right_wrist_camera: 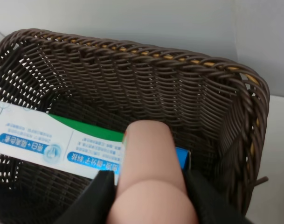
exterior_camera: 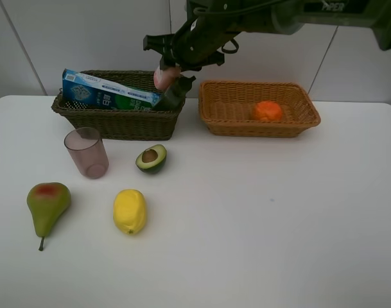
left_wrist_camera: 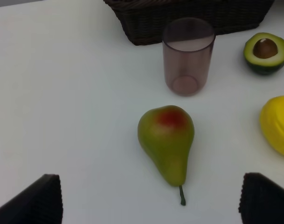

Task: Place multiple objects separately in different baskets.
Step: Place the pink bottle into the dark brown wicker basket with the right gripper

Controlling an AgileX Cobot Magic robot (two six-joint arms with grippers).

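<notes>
Landmark: dark basket, at the back of the white worktop
- Pear: lies well in front of the dark basket, out past its left end, stem pointing away from it. Left fingers released and spread wide, hanging above the worktop on either side of the stem end, touching nothing
- Cup: upright, just in front of the basket's left front corner
- Box: inside the basket, tilted, left end raised above the left rim
- Lemon: well in front of the basket's middle
- Avocado: cut face up, near the basket's right front corner
- Pink bottle: over the basket's right end, above the box's right end; right fingers clenched on its sides
- Dark object: leans at the basket's right rim, just beside the pink bottle
- Tan basket: just right of the dark basket, not touching; orange inside it
</notes>
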